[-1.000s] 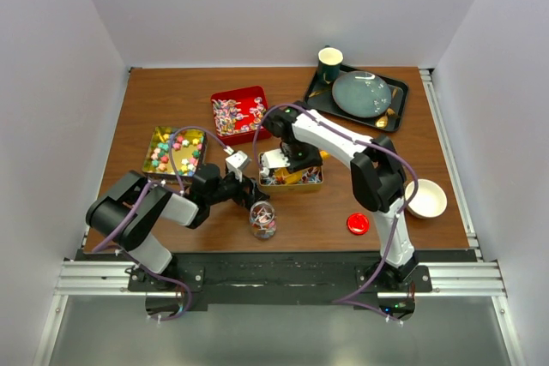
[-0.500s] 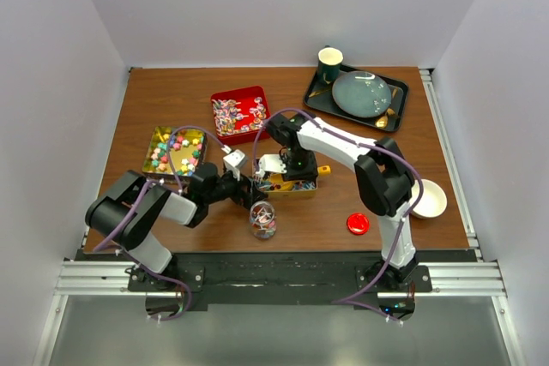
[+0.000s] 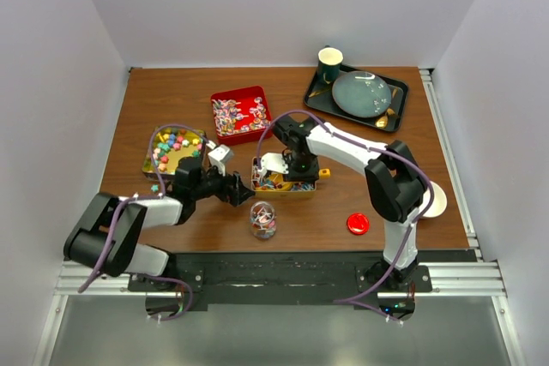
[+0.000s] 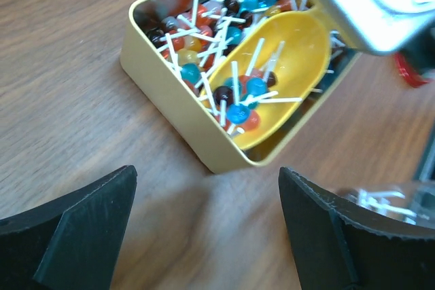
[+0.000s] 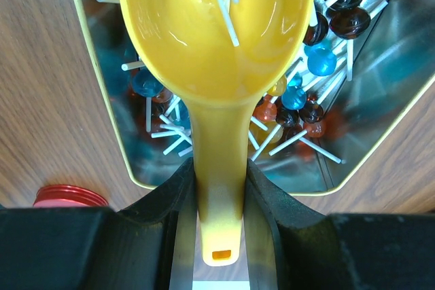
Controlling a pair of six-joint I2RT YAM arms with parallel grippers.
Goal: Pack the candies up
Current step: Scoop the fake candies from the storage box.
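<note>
A gold tin [image 3: 302,192] [image 4: 170,110] in the middle of the table holds small round candies [image 4: 238,110] [image 5: 319,59] on white sticks. My right gripper [image 3: 294,169] [image 5: 219,215] is shut on the handle of a yellow scoop [image 5: 217,32] [image 4: 292,59]. The scoop's bowl lies in the tin with a few candies in it. My left gripper [image 3: 242,192] [image 4: 207,215] stands open and empty over bare wood, just left of the tin. A clear jar [image 3: 263,219] with some candies stands in front of the tin.
A red tin [image 3: 239,115] of wrapped twists and a gold tin [image 3: 173,150] of star pieces sit at the back left. The red lid [image 3: 358,224] [image 5: 68,196] lies near the front. A tray [image 3: 396,113] with plate and cup is back right; a white bowl [image 3: 436,199] is at the right.
My left arm has drawn back to the left, away from the jar, its jaws still open. My right gripper and the scoop have moved down and slightly toward the front; the middle tin has shifted slightly left.
</note>
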